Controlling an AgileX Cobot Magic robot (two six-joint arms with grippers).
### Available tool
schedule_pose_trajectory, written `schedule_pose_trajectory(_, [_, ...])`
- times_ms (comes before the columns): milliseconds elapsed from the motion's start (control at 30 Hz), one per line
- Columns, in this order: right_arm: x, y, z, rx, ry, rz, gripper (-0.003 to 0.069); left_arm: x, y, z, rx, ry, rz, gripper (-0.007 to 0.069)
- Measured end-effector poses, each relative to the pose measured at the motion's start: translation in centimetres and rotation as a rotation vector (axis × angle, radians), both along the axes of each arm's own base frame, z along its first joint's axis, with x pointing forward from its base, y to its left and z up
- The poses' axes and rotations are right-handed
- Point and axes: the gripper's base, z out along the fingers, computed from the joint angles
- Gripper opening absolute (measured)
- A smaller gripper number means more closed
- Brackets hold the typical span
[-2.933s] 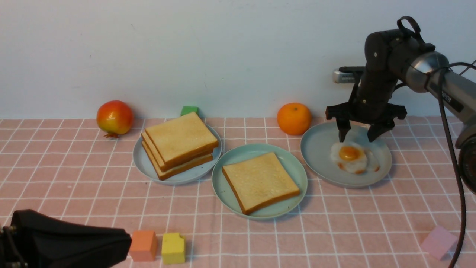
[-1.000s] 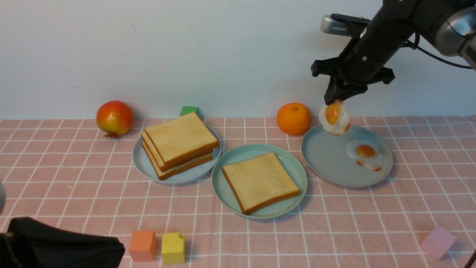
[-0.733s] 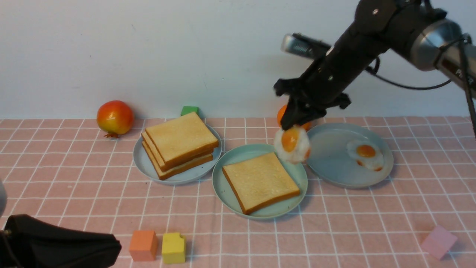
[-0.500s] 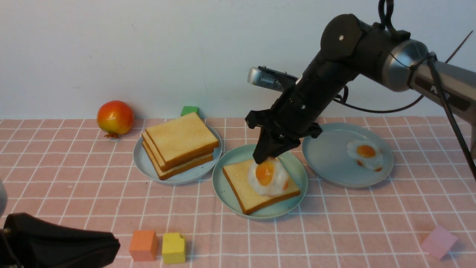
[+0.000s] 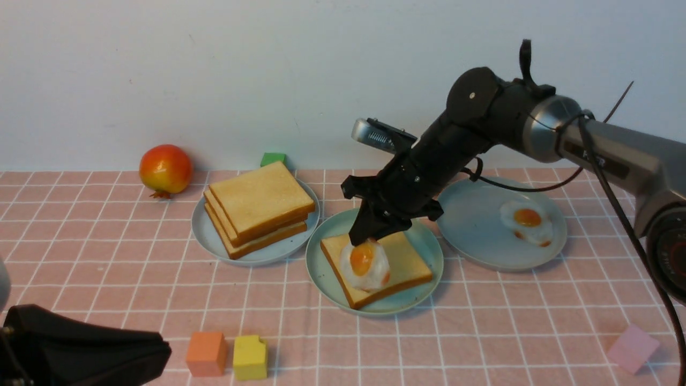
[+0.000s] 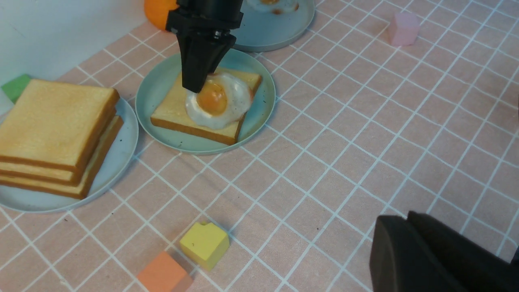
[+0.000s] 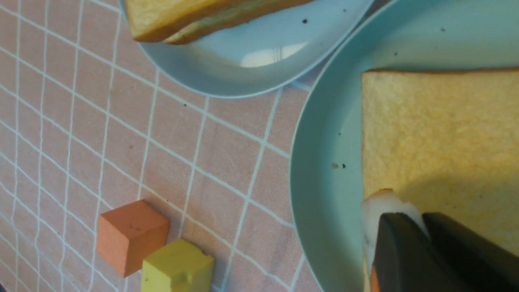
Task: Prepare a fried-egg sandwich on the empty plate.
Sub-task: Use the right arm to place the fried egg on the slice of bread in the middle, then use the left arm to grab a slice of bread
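Since half a second ago your right gripper (image 5: 365,242) has sunk lower over the mint-green plate (image 5: 320,279) and carried the fried egg (image 5: 365,264) from the middle of the plate toward its near left side. The jaws are narrow and pinch the egg's far edge. The egg hangs over the toast slice (image 5: 410,262) lying on that plate, and its lower edge seems to touch the bread.

The egg is tilted with its yolk facing you. It is a slightly oval disc, and its long axis runs from the pinched edge down toward the plate's near rim. The toast sits with one corner pointing at that rim.

If you let go here, the egg will probably land off-centre. It could overhang the toast's near left edge or slide onto the bare plate. The soft white may also cling to the jaws as they part. Pressing lower could shove the slice across the plate.

Your left gripper (image 6: 405,227) waits well short of the plate, jaws together and holding nothing.
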Motion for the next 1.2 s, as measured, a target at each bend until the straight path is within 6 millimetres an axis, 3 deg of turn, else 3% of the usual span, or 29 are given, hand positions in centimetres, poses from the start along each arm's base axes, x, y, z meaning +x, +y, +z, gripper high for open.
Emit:
schedule_pose_trajectory(100, [0.1,-0.1,-0.1,-0.001,0.003,-0.007,0.0080,0.0,0.0,0.0,-0.006,0.005,-0.002,0.0068])
schedule_pose_trajectory(267, [0.2,-0.4,-0.3,-0.038,-0.025,0.007,0.0185,-0.1,-0.1,0.0,-0.013,0.011,-0.004,0.0074])
schedule_pose_trajectory(367, [0.7,-1.0,-0.5,-0.092,-0.089,0.025,0.0340,-0.1,-0.1,0.0,-0.014,0.013,-0.004,0.0076])
schedule_pose_trajectory(400, [0.7,-1.0,-0.5,-0.095,-0.093,0.026,0.0348,-0.1,-0.1,0.0,-0.014,0.013,-0.004,0.0076])
schedule_pose_trajectory(500, [1.2,-1.6,0.1,-0.165,-0.159,0.065,0.0459,-0.1,-0.1,0.0,-0.014,0.013,-0.004,0.0076])
schedule_pose_trajectory(633, [0.9,-2.5,2.8,-0.260,-0.183,0.107,0.0499,-0.1,-0.1,0.0,-0.049,0.055,0.023,0.0076])
schedule_pose_trajectory(667, [0.4,-3.2,5.2,-0.317,-0.200,0.091,0.0481,0.2,-0.2,-0.1,-0.072,0.098,0.057,0.0070])
schedule_pose_trajectory(733, [-0.4,-4.1,7.9,-0.358,-0.230,0.037,0.0437,1.0,-0.6,-0.5,-0.072,0.154,0.113,0.0033])
schedule_pose_trajectory(800, [-2.1,-5.0,11.3,-0.375,-0.277,-0.011,0.0358,2.3,-1.2,-1.0,-0.031,0.202,0.181,0.0013])
schedule_pose_trajectory(900, [-6.9,-6.4,16.1,-0.367,-0.323,-0.034,0.0176,5.7,-3.1,-1.5,0.094,0.257,0.283,0.0013])
schedule_pose_trajectory(933, [-7.4,-6.4,16.0,-0.370,-0.315,-0.028,0.0166,6.0,-3.2,-1.4,0.099,0.258,0.288,0.0013])
schedule_pose_trajectory(1000, [-11.9,-7.0,17.9,-0.362,-0.324,-0.005,0.0055,8.7,-4.8,-2.0,0.189,0.287,0.317,0.0013])
schedule_pose_trajectory(1067, [-16.3,-7.6,19.1,-0.347,-0.329,0.005,0.0003,11.6,-5.7,-2.1,0.210,0.325,0.338,0.0013])
schedule_pose_trajectory(1133, [-19.1,-8.0,19.1,-0.344,-0.319,0.021,0.0001,13.5,-5.8,-2.1,0.205,0.350,0.344,0.0013])
schedule_pose_trajectory(1167, [-19.4,-8.1,19.1,-0.342,-0.317,0.019,0.0001,14.0,-5.7,-2.1,0.211,0.351,0.336,0.0013])
schedule_pose_trajectory(1200, [-21.9,-8.6,19.2,-0.334,-0.323,0.034,0.0003,16.1,-5.4,-2.1,0.189,0.385,0.333,0.0013])
